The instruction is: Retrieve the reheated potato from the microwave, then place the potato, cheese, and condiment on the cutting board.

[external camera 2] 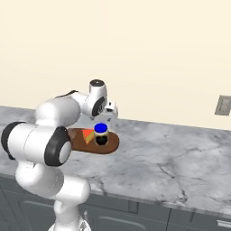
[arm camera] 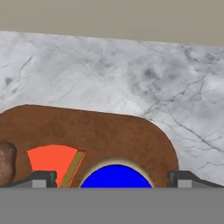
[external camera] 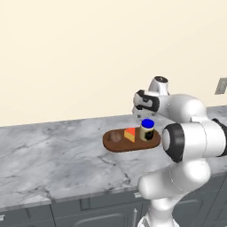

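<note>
The dark brown oval cutting board (external camera: 128,146) (external camera 2: 110,143) (arm camera: 100,131) lies flat on the marble counter. Three things rest on it: the brown potato (external camera: 115,136) (arm camera: 5,162) at the left end, the orange cheese (external camera: 130,135) (external camera 2: 88,135) (arm camera: 50,159) with its red side in the middle, and the blue-capped condiment (external camera: 147,130) (external camera 2: 101,134) (arm camera: 116,176) standing upright beside the cheese. My gripper (external camera: 141,115) (external camera 2: 108,118) (arm camera: 113,180) hovers just above the bottle, open, its fingertips (arm camera: 41,179) wide on either side of the cap and holding nothing. The microwave is out of view.
The grey marble counter (external camera: 53,155) (external camera 2: 180,153) (arm camera: 131,70) stretches to both sides of the board, backed by a cream wall. A wall outlet (external camera: 221,85) (external camera 2: 222,105) sits at the right. Dark cabinet fronts (external camera: 88,213) run below the counter's front edge.
</note>
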Robot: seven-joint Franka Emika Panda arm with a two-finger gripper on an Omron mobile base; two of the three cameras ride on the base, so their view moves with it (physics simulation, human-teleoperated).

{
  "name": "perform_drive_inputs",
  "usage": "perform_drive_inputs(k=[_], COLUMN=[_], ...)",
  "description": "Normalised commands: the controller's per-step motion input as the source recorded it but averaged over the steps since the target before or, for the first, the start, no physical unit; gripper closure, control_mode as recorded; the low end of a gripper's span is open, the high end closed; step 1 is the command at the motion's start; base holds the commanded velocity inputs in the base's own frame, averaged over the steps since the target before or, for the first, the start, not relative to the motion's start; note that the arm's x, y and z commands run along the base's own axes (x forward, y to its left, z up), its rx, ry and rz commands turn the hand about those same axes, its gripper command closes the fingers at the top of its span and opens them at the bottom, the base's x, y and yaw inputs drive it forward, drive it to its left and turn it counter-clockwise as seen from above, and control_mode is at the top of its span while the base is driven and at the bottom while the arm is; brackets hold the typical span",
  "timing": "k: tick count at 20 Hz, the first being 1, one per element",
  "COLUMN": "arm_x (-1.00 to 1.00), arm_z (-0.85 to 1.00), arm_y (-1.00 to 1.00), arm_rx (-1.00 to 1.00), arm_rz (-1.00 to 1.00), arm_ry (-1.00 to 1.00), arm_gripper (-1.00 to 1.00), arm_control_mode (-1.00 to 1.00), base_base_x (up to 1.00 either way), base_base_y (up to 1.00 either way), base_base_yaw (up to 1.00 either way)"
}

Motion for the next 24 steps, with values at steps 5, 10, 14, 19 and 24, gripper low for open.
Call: perform_drive_inputs(k=[5, 10, 14, 19, 24], arm_x=[-0.69, -0.78, -0.78, -0.88, -0.92], arm_z=[0.06, 0.04, 0.06, 0.00, 0.00], arm_y=[0.05, 0.02, 0.00, 0.00, 0.00], arm_rx=[-0.01, 0.00, 0.00, 0.00, 0.00], arm_rz=[0.04, 0.00, 0.00, -0.04, -0.10], arm_ry=[0.00, 0.00, 0.00, -0.03, -0.06], arm_gripper=[-1.00, -1.00, -1.00, -1.00, -1.00], arm_control_mode=[-1.00, -1.00, -1.00, -1.00, -1.00], base_base_x=[0.00, 0.00, 0.00, 0.00, 0.00], base_base_y=[0.00, 0.00, 0.00, 0.00, 0.00], base_base_yaw=[0.00, 0.00, 0.00, 0.00, 0.00])
